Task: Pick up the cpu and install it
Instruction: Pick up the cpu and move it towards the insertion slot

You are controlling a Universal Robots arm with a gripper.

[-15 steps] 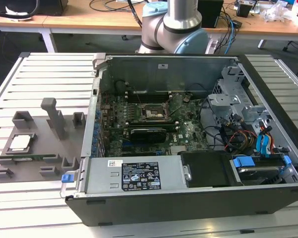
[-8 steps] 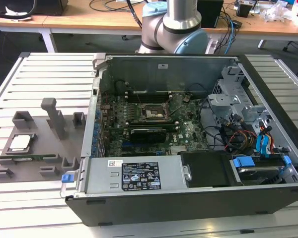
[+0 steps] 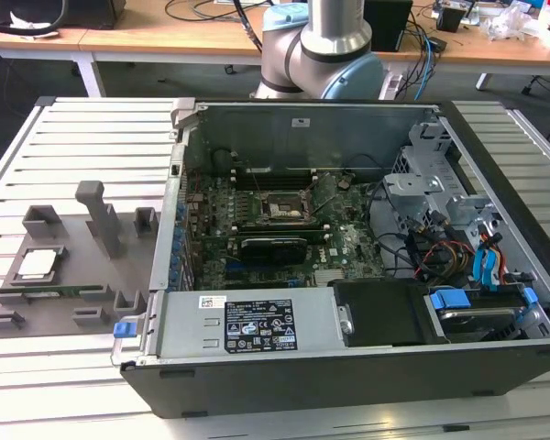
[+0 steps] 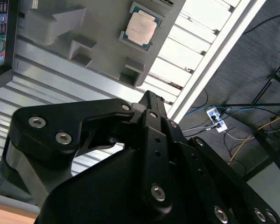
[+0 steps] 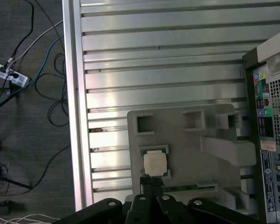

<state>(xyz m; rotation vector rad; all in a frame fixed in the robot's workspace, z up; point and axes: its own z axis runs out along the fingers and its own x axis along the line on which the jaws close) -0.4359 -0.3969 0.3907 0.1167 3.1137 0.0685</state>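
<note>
Closest to the lens in both wrist views is the black gripper (image 5: 151,181), its jaws drawn together with nothing between them. It hangs above the work surface, clear of every part. Below it spreads the slatted aluminium table (image 3: 82,137), which carries everything else. On it lies the open computer case (image 3: 257,385), side panel off, with the green motherboard (image 3: 348,243) exposed inside. Behind the case in the exterior view stands the arm (image 3: 325,46), silver and pale blue. To the exterior view's left of the case, just beside its wall, sits a flat grey fixture (image 3: 82,266) with raised blocks and pockets. Within the case a long black expansion card (image 3: 275,246) lies across the board, and just behind it is the black socket (image 3: 280,207) with its metal rim. Smallest is the cpu (image 3: 37,264), silvery plate up, lying flat in a square pocket of the fixture, outside the case and well apart from the socket. In the first wrist view the gripper's tip lines up just beside its edge.
</note>
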